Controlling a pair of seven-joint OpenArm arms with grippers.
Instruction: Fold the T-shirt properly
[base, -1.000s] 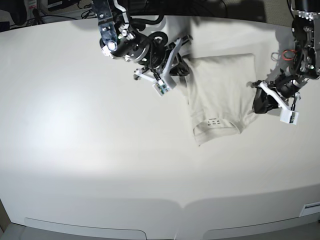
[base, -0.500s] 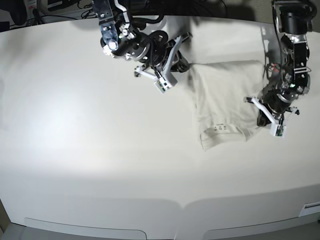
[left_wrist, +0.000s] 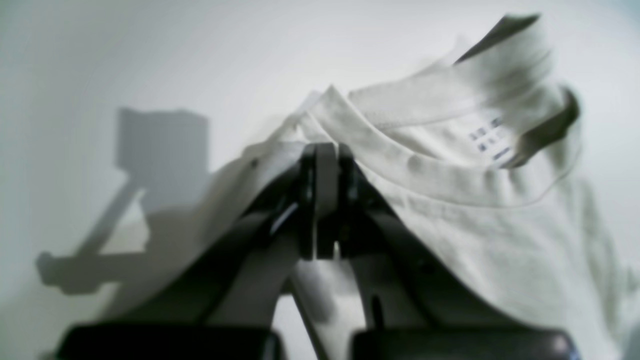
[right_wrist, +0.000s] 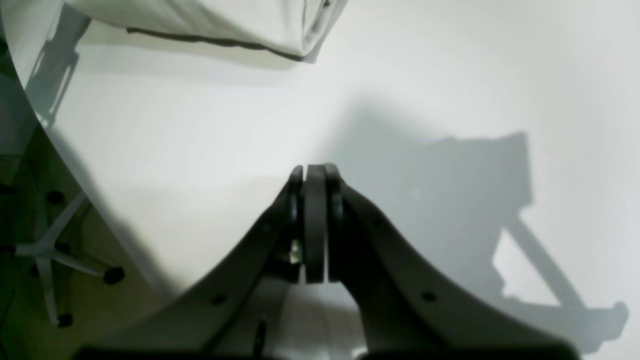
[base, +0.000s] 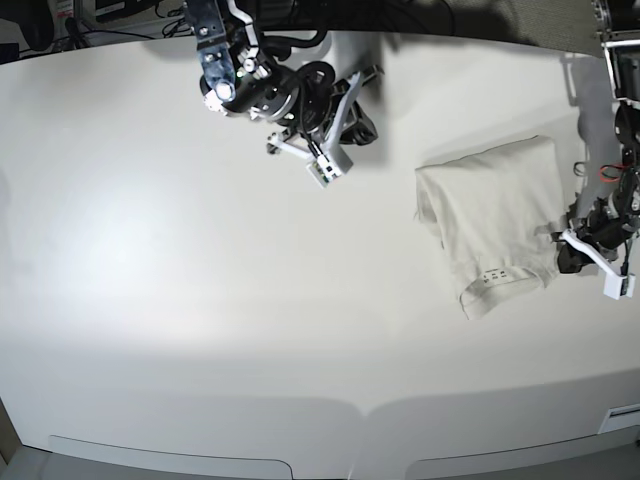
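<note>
- No bin, box or tray appears in any view; the cream, wrinkled short-sleeved cotton T-shirt (base: 495, 218) lies folded to a narrow bundle directly on the white, smooth tabletop (base: 200, 300), at the right of the base view, collar end and small printed neck label (base: 496, 275) towards the near side.
- The left gripper (left_wrist: 324, 165) has its jaws pressed together on the T-shirt's fabric just beside the ribbed collar (left_wrist: 425, 175); in the base view it sits at the garment's right edge.
- The right gripper (right_wrist: 315, 175) has its jaws pressed together on nothing, hovering above bare tabletop, with a hemmed corner of the T-shirt (right_wrist: 280, 35) well apart from it.
- The T-shirt is near the table's right edge; the wide left and near parts of the surface are bare.
- Beyond the table's curved edge, the right wrist view shows a white star-shaped chair base with black casters (right_wrist: 45, 250) on the floor.
- Dark cables run along the far edge behind the right arm (base: 260, 85).
</note>
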